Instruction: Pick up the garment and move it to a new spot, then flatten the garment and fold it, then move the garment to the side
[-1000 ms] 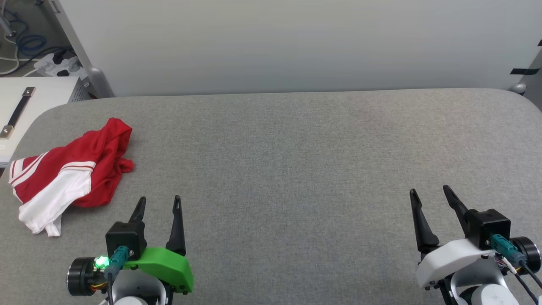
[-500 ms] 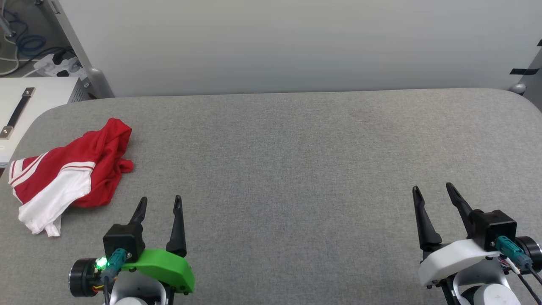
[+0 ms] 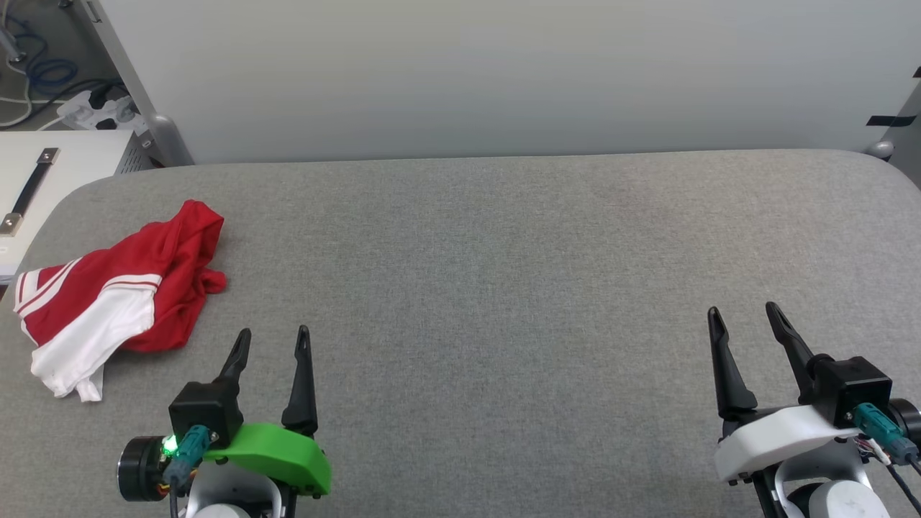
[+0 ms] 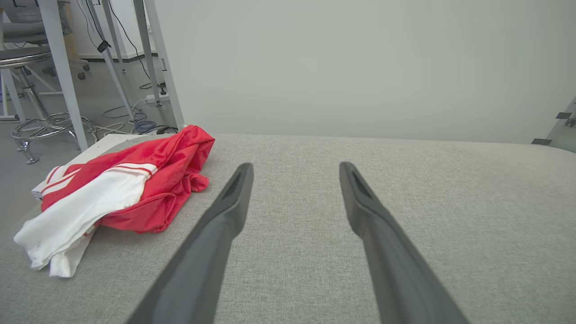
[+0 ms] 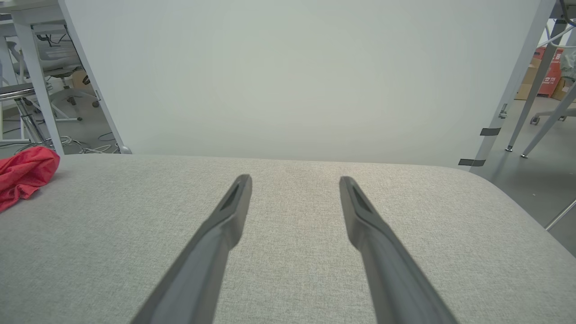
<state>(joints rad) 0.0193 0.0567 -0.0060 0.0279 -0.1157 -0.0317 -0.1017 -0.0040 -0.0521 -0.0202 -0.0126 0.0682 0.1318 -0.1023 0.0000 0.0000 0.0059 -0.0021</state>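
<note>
while both pairs of jaws stand wide apart with nothing between them, the garment (image 3: pixel 122 295) lies crumpled on the grey padded table (image 3: pixel 504 237), off to the outer side of the left gripper (image 3: pixel 273 332) and slightly ahead of its fingertips. it touches neither finger; a strip of bare grey cloth shows between the nearer finger and the red fabric. the heap is mostly red, with a white part edged in red-and-white stripes folded over the end that lies level with the fingers, and a red peak at the end farthest ahead of them. in the left wrist view the garment (image 4: pixel 148 180) sits just left of the jaws, level with the finger tips, beside them and apart. the right gripper (image 3: pixel 742 309) is well apart from the garment, with the left gripper between the two. in the right wrist view a red corner of the garment (image 5: pixel 22 175) shows far out to the left of the jaws, and plain table lies between and ahead of them.
</note>
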